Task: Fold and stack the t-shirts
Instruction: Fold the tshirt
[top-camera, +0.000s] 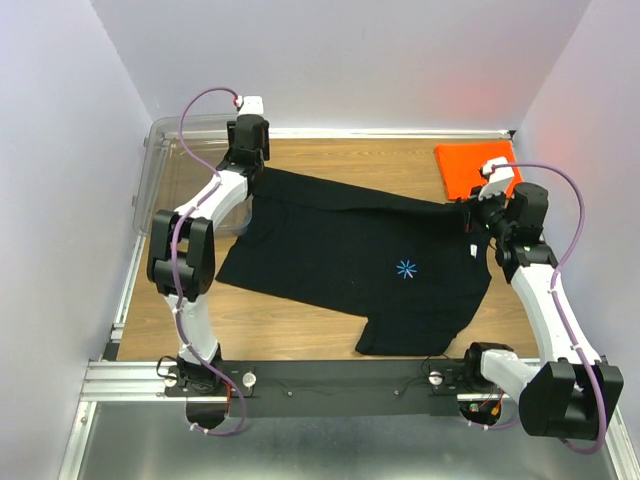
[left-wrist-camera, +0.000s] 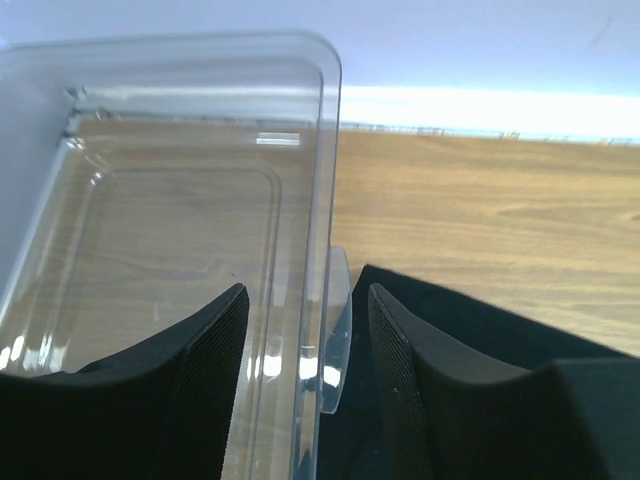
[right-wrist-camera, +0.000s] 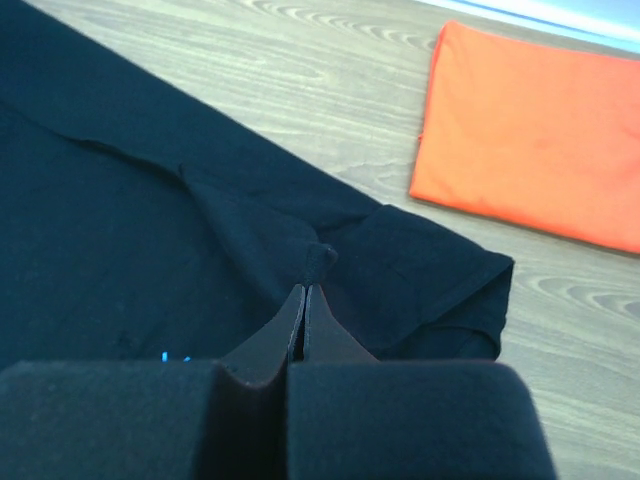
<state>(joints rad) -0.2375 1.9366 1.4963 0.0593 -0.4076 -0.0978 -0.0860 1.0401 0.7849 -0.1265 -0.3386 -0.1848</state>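
Note:
The black t-shirt (top-camera: 350, 255) lies spread on the wooden table, its blue starburst logo (top-camera: 406, 268) facing up. The orange t-shirt (top-camera: 470, 165) lies folded at the back right, also in the right wrist view (right-wrist-camera: 540, 130). My right gripper (top-camera: 478, 205) is shut, and a small pinch of black cloth sticks out at its tips (right-wrist-camera: 305, 290), near the shirt's right sleeve (right-wrist-camera: 430, 280). My left gripper (top-camera: 245, 165) is open and empty (left-wrist-camera: 305, 300). Its jaws straddle the clear bin's right rim (left-wrist-camera: 325, 150), at the shirt's back left corner (left-wrist-camera: 480, 320).
The clear plastic bin (top-camera: 150, 150) stands at the back left against the wall, with nothing in it. White walls close the table on the left, back and right. A black rail (top-camera: 330, 385) with the arm bases runs along the near edge.

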